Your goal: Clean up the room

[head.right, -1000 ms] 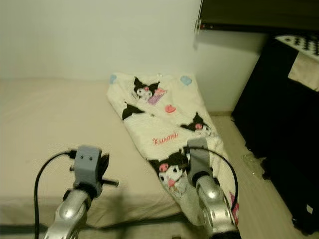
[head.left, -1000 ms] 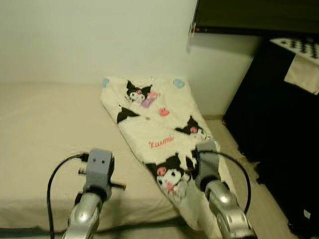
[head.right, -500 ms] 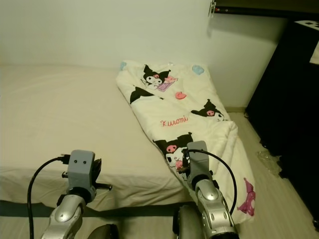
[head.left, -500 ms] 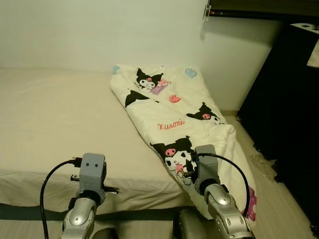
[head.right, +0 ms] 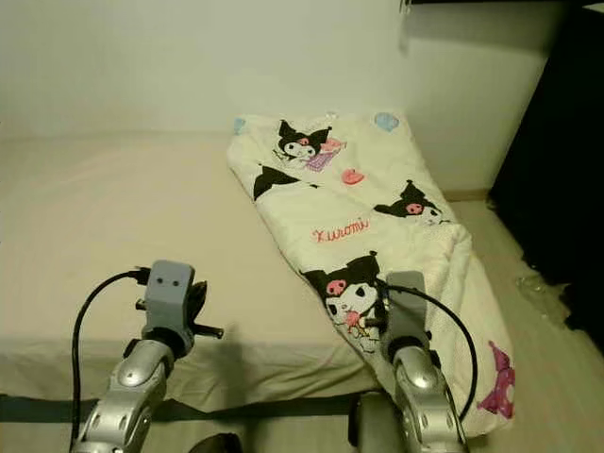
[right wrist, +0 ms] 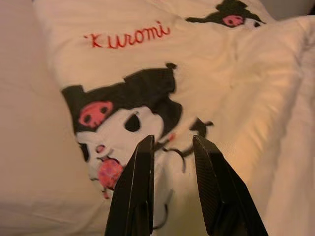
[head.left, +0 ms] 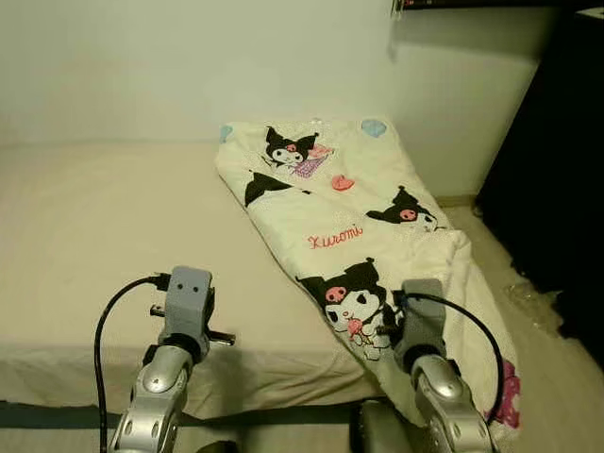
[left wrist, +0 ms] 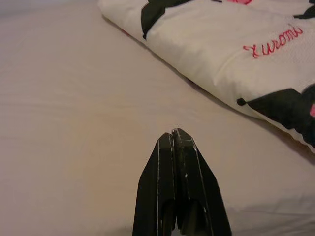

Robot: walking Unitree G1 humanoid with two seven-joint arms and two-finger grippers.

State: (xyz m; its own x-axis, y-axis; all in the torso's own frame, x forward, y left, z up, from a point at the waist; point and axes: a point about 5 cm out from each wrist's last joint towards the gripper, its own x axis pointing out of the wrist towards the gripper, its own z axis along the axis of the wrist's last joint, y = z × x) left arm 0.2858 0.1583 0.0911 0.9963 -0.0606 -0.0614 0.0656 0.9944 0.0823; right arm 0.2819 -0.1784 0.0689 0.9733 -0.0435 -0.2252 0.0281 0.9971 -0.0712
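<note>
Since a second ago the head camera moves closer; right gripper [right wrist: 172,147] hovers narrowly parted over the blanket [head.left: 377,236] at the bed [head.left: 85,245] edge, so pinch a thick fold; left gripper [left wrist: 174,135] is closed.

Two silver metal arms, rounded glossy segments.
Left arm [head.left: 156,396]: grey boxy wrist block, two small dark dots on face, black cable looping from its side, short dark pin sticking out.
Right arm [head.left: 444,411]: same grey block, black cable arcing over.
Gripper fingers [right wrist: 138,191] long, black, tapered, matte.
</note>
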